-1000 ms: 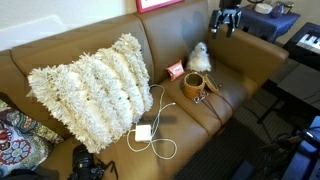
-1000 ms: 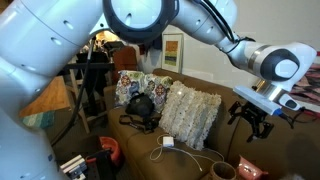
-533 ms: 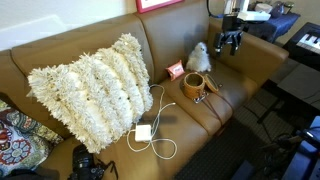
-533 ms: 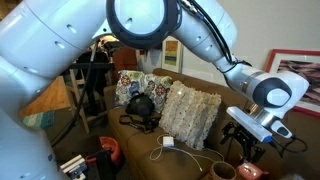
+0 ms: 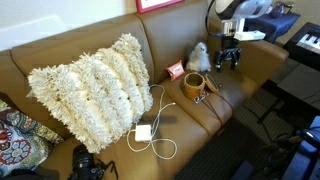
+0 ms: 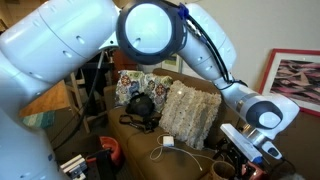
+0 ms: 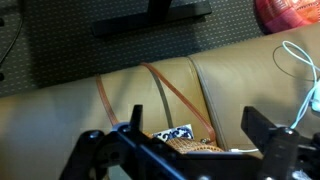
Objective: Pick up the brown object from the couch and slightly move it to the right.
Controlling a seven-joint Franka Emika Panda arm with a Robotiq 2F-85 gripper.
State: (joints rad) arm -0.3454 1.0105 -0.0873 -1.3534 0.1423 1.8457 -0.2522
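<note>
In an exterior view we are seeing the brown object (image 5: 194, 86) sitting on the couch (image 5: 70, 48), just before the plush toy (image 5: 200, 56), beside the small square (image 5: 175, 70), with the pillow (image 5: 90, 90) lying well apart to its left.

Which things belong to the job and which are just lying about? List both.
Job: brown object, couch, gripper.
Lying about: white plush toy, shaggy pillow, charger with cable, camera.
</note>
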